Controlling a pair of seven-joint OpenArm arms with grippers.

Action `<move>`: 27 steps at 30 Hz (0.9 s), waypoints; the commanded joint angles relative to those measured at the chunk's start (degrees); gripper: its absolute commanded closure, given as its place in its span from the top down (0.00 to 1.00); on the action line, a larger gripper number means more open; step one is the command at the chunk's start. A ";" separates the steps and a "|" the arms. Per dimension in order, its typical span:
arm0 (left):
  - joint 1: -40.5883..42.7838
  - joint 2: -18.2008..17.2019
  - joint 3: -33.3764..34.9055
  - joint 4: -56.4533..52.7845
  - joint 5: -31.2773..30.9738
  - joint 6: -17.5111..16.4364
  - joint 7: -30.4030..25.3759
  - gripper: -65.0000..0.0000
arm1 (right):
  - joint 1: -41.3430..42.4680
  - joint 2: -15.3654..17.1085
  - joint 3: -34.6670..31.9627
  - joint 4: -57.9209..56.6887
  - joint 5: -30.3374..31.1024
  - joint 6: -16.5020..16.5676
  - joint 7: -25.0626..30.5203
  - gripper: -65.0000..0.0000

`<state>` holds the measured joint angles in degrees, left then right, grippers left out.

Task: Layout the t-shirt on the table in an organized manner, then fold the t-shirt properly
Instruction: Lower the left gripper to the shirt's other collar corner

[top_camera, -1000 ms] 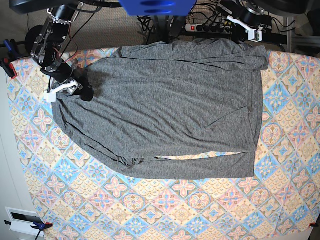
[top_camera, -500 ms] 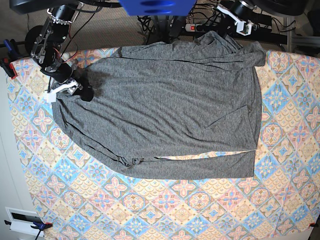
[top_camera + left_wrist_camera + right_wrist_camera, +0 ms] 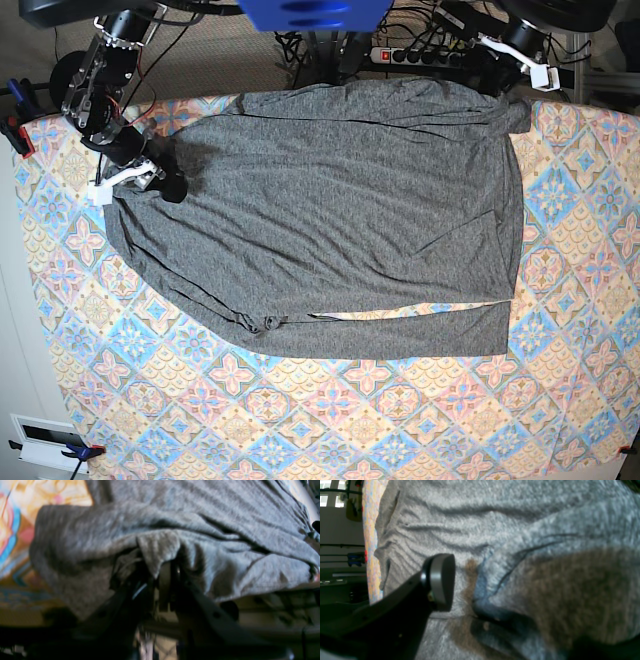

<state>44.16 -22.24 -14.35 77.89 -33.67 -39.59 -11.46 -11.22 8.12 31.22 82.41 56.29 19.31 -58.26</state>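
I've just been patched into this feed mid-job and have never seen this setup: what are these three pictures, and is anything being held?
It is a two-armed robot working over a table covered in a tiled-pattern cloth. The base view looks down from above; the other two are cameras mounted on each arm's wrist. A dark grey t-shirt lies spread across the table, wrinkled, with a strip folded along its near edge. The left tool, at the top right in the overhead picture, is shut on a bunched edge of the t-shirt. The right tool, at the overhead picture's left, hangs above the shirt with its jaws open, gripping nothing.
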 commanded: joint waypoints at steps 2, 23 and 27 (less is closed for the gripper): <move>0.45 -1.72 -0.38 0.57 -5.49 -0.41 2.28 0.00 | -0.16 0.45 0.03 0.01 -2.45 -1.07 -1.12 0.53; -16.87 1.18 -11.72 0.31 -34.77 -0.41 53.79 0.00 | -0.16 0.36 0.29 0.01 -2.45 -1.07 -1.12 0.53; -18.36 2.06 -18.75 0.22 -34.68 -0.41 60.47 0.00 | -0.16 0.36 0.29 0.01 -2.45 -1.16 -1.04 0.53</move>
<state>25.91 -19.22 -32.64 77.25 -67.11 -39.29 49.65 -11.25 7.94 31.40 82.39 56.27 19.31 -58.22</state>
